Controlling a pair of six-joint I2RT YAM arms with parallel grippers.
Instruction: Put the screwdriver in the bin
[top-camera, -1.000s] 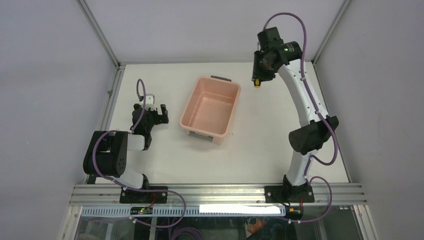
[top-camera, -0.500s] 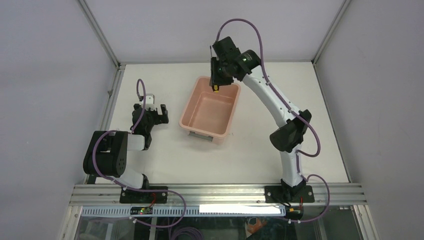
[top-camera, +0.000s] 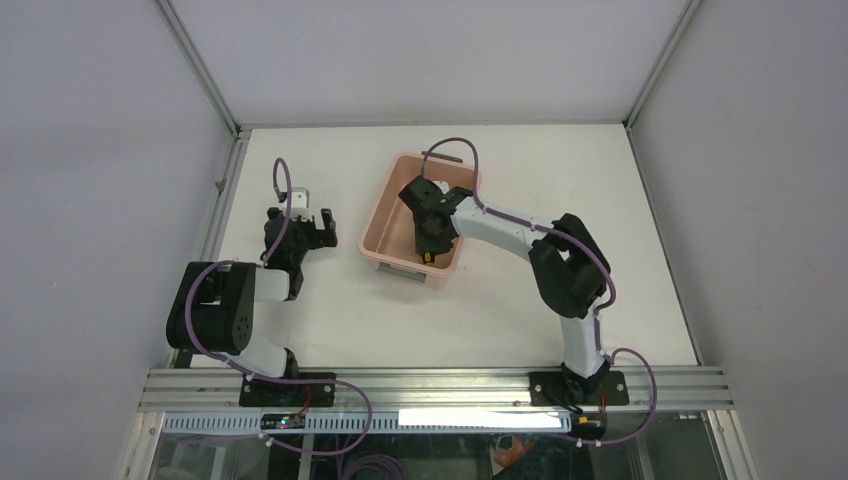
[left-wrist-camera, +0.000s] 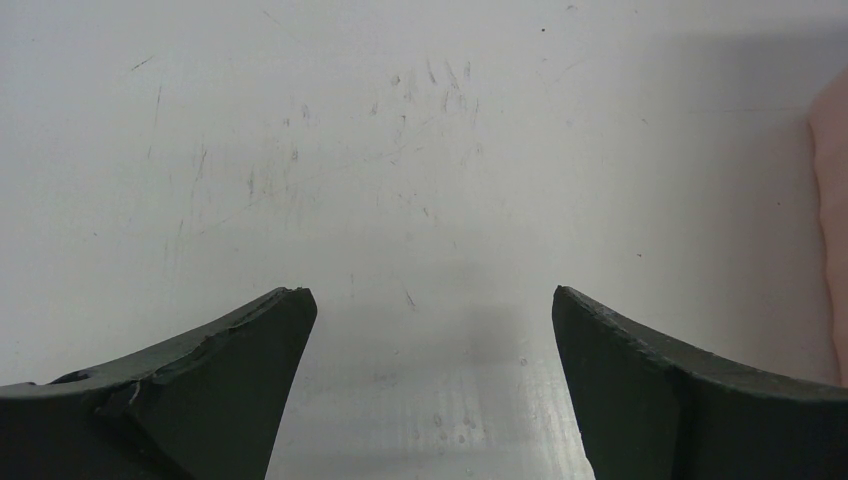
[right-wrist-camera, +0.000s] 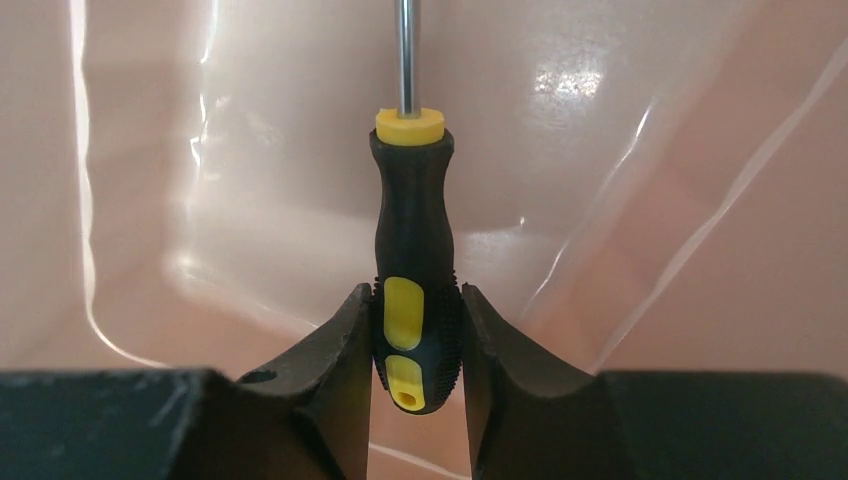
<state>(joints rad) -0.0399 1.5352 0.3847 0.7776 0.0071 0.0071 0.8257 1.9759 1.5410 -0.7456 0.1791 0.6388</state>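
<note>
My right hand (right-wrist-camera: 413, 295) is closed on the screwdriver (right-wrist-camera: 412, 230), the two fingers pinching the black-and-yellow handle low down, near its butt end. From that pinch the handle runs straight ahead of the hand to the yellow collar. The thin shaft carries on ahead and out of the top of the wrist view, so the long axis lies along my own reach with the tip leading.

Past the tool, on every side, is the salmon-pink inside of the bin (right-wrist-camera: 650, 250). From above, this hand sits within the bin's outline, towards its nearer end. I cannot tell whether the tip touches the floor.

As I judge it, the screwdriver already lies where it should go, directly ahead of the hand and inside the walls. What remains is to spread the fingers and let it fall. Being slim, it may lean over against a wall as it lands.

My left hand (left-wrist-camera: 430, 295) is spread wide and holds nothing. It hangs over bare desk (left-wrist-camera: 400, 150), with the bin's edge just off to its right, well apart from the tool.
</note>
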